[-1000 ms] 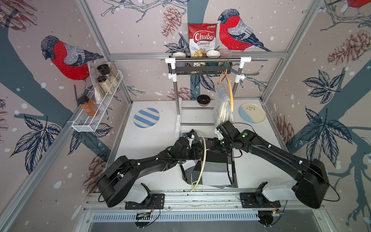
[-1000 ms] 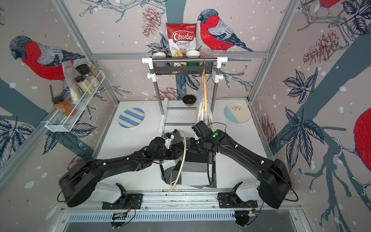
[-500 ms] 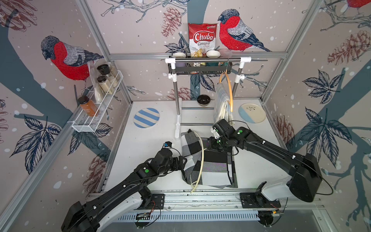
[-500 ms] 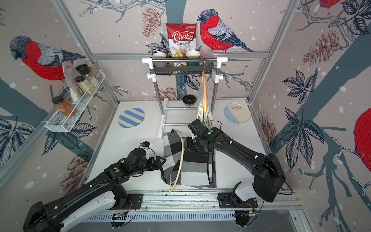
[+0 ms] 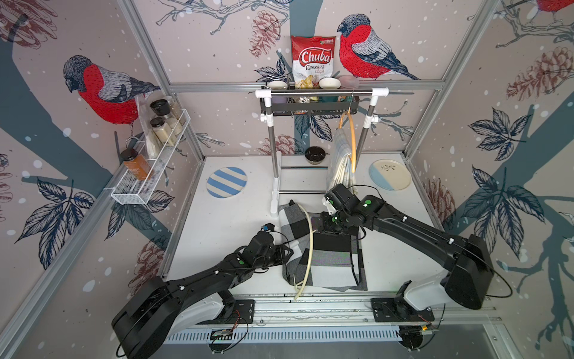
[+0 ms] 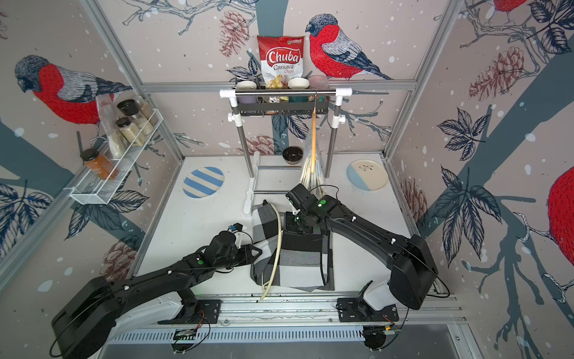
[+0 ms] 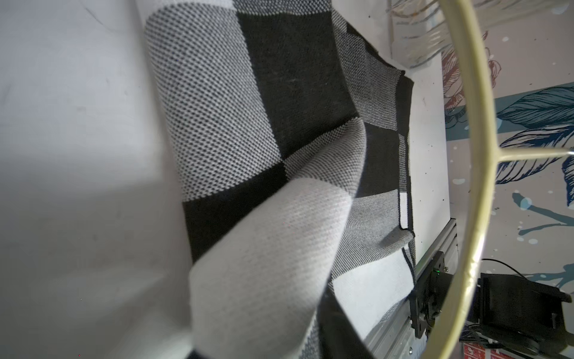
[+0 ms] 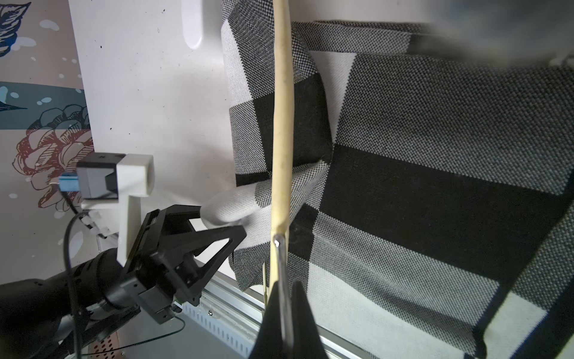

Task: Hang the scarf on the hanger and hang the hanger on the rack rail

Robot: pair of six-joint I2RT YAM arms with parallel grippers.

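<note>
the left tool (image 5: 289, 251) is closing on the left edge of the scarf (image 5: 329, 258); the right tool (image 8: 285, 293), closed, is holding the hanger (image 5: 310, 245) by its hook.

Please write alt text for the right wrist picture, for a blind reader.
The right gripper holds a cream hanger by its metal hook, above a black, white and grey checked scarf lying on the white table. Beside the hanger, the left gripper is closing on a raised fold at the scarf's edge.
</note>
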